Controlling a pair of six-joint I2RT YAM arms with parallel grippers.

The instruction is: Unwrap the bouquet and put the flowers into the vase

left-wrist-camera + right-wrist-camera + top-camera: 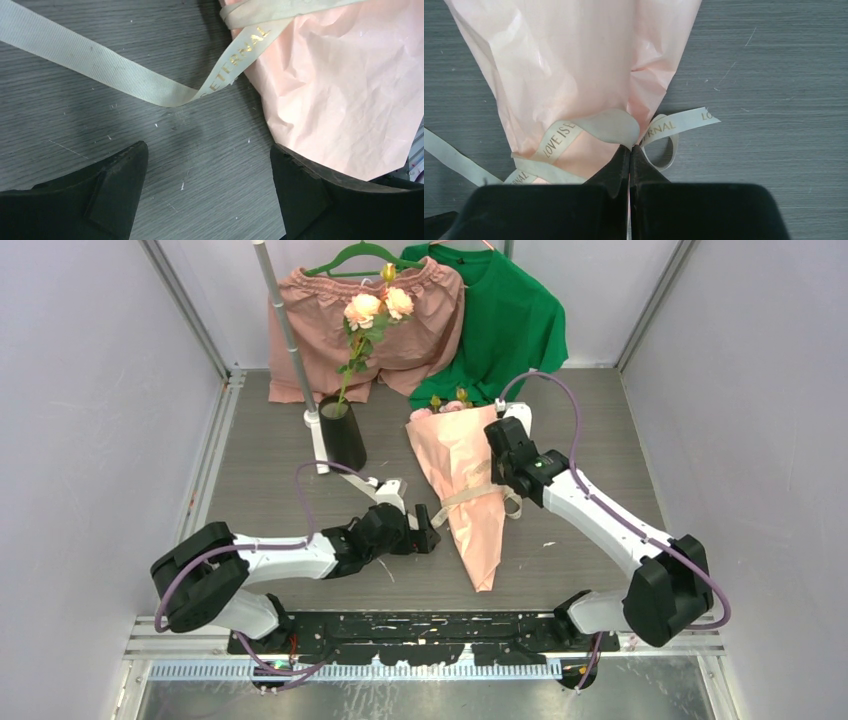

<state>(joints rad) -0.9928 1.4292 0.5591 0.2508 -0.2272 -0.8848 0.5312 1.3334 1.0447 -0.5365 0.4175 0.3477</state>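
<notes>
The bouquet (462,465) lies in the middle of the table, a salmon-pink paper cone (574,60) with its point toward the arms. A few flowers (447,404) peek out of its far end. A cream ribbon (599,125) with gold lettering ties the cone. My right gripper (630,148) is shut on a loop of that ribbon at the cone's right side (495,478). My left gripper (207,150) stands open low over the table just left of the cone (432,530), nothing between its fingers. A loose ribbon tail (125,70) lies ahead of it. The black vase (343,435) stands at the back left.
Peach-cream roses (378,308) stand in the vase. Behind it are a grey pole (288,335) on a white base (318,435), pink shorts (425,330) on a green hanger and a green shirt (515,325). Pale walls close in on both sides.
</notes>
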